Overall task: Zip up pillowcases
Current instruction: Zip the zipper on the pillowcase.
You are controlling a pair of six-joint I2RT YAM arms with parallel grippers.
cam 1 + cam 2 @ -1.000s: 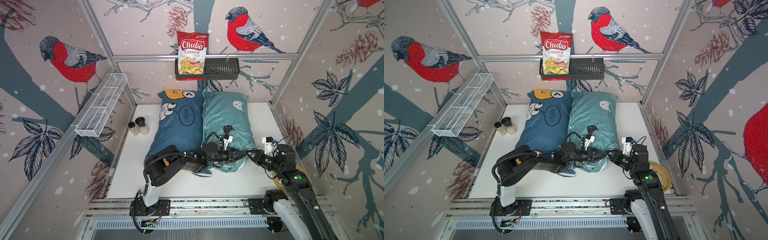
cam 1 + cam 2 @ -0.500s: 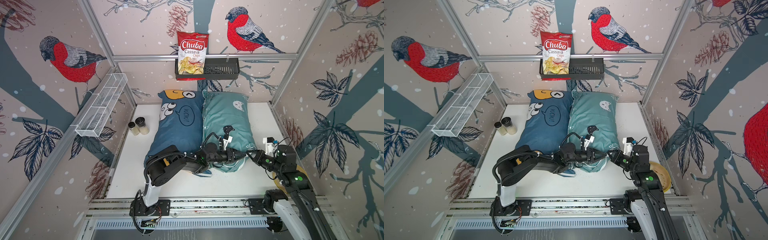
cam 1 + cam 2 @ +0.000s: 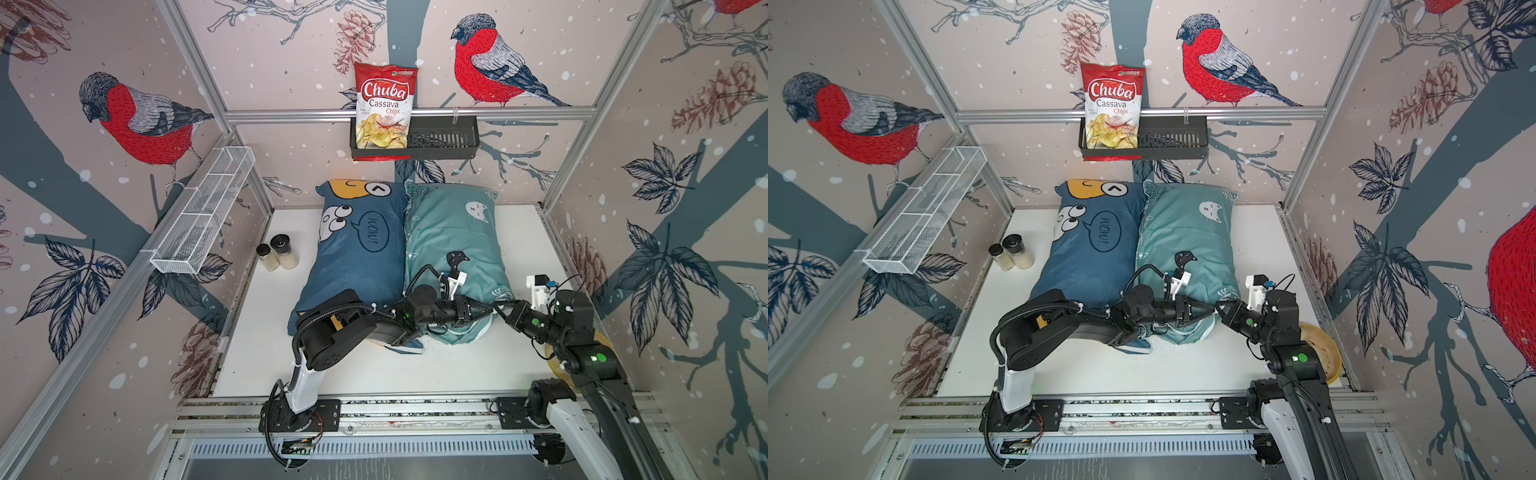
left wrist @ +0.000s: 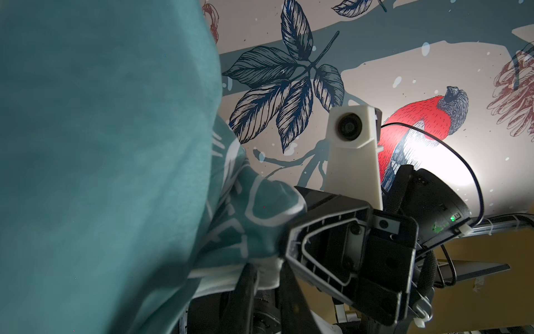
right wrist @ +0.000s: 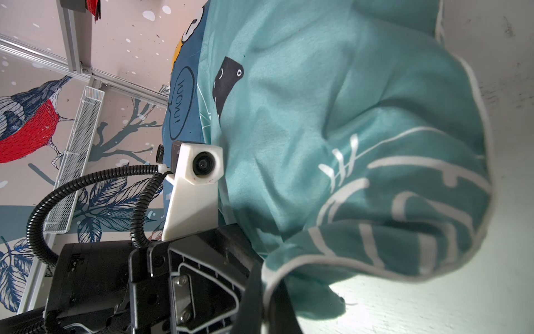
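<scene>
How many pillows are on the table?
2. The dark blue pillow lies on the left and the teal pillow beside it on the right, their long sides touching. No sign of a hidden third.

Blue pillow (image 3: 357, 253) and teal pillow (image 3: 453, 241) fill the middle of the bench (image 3: 457, 370); jars (image 3: 277, 251) crowd the left strip; the front and far-right strips lie open.

Both top views look steeply down from high above the front edge and take in the whole table (image 3: 519, 232). The two wrist views sit very close to the teal pillowcase (image 4: 101, 144), on opposite sides and facing each other. All four views share its near corner.
</scene>
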